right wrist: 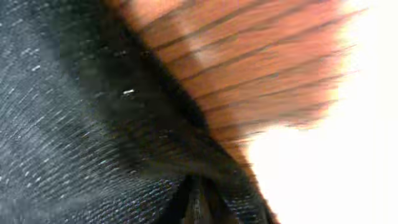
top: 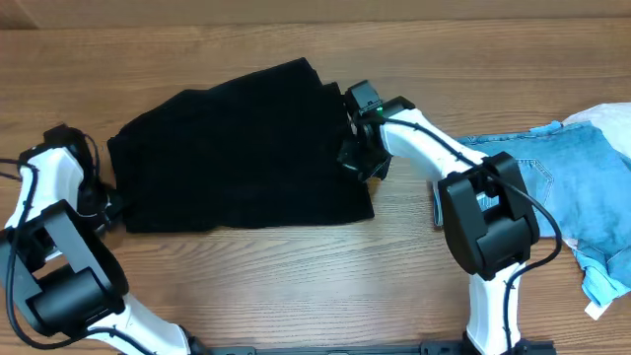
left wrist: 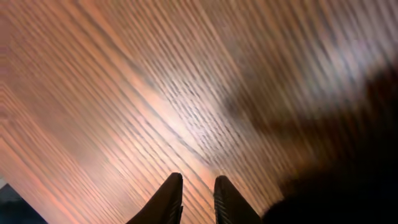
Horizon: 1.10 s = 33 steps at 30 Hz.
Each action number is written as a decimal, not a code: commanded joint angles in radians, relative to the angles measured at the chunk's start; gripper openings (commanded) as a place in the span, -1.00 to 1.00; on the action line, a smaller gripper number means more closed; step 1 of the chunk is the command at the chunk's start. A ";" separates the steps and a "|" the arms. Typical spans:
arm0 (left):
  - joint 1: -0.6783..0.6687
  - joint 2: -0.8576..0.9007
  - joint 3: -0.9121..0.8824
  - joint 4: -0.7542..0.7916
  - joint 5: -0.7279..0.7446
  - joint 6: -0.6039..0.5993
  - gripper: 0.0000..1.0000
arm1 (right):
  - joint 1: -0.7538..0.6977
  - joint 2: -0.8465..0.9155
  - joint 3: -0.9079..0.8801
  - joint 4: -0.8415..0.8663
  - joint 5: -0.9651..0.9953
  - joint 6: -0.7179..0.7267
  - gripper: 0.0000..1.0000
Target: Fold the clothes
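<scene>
1. I see the garment (top: 237, 158) lying flat on the table (top: 296, 296), long axis left-right, right end angled toward the far edge.
2. It's black, fuzzy, roughly rectangular.
3. Right gripper (top: 355, 156) clamps its right edge; left gripper (left wrist: 198, 182) slightly apart, empty.

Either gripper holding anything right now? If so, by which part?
The right gripper is shut on the black garment at its right edge. The left gripper holds nothing, its jaws slightly apart over the bare table.

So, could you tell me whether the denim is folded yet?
Not folded: the denim lies rumpled and loosely spread out.
</scene>
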 commanded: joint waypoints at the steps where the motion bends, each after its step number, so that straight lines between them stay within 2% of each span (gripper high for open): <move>1: 0.013 0.002 0.008 -0.013 -0.003 -0.010 -0.71 | -0.064 0.050 0.002 -0.044 0.099 0.009 -0.92; 5: 0.007 -0.038 0.165 -0.139 0.035 -0.021 -0.85 | -0.087 0.008 0.045 -0.107 0.137 0.009 -0.92; 7: -0.015 -0.098 0.262 -0.185 0.212 0.011 -0.83 | -0.079 -0.019 0.067 -0.117 0.120 0.010 -0.92; 9: -0.071 -0.157 0.273 -0.132 0.445 0.113 -0.70 | -0.064 -0.022 0.067 -0.116 0.119 0.032 -0.92; 10: -0.096 -0.162 0.273 -0.122 0.481 0.130 -0.65 | -0.058 -0.021 0.067 -0.113 0.119 0.032 -0.92; 13: -0.245 -0.143 0.233 -0.066 0.476 0.129 -0.53 | -0.045 -0.021 0.067 -0.103 0.118 0.031 -0.91; 18: -0.359 -0.009 0.216 0.016 0.476 0.122 -0.59 | -0.046 -0.021 0.067 -0.129 0.118 0.024 -0.88; 20: -0.351 0.054 0.216 0.022 0.440 0.121 -0.60 | -0.046 -0.021 0.067 -0.129 0.118 0.024 -0.88; 22: -0.330 0.127 0.216 -0.002 0.341 0.122 -0.56 | -0.046 -0.021 0.067 -0.132 0.119 0.023 -0.83; 26: -0.267 0.215 0.216 -0.006 0.268 0.122 -0.56 | -0.046 -0.021 0.067 -0.133 0.119 0.020 -0.80; 30: -0.182 0.219 0.219 -0.020 0.222 0.124 -0.56 | -0.046 -0.021 0.067 -0.145 0.158 0.020 -0.80; 33: -0.107 0.219 0.240 -0.058 0.223 0.129 -0.55 | -0.046 -0.021 0.067 -0.171 0.256 0.042 -0.82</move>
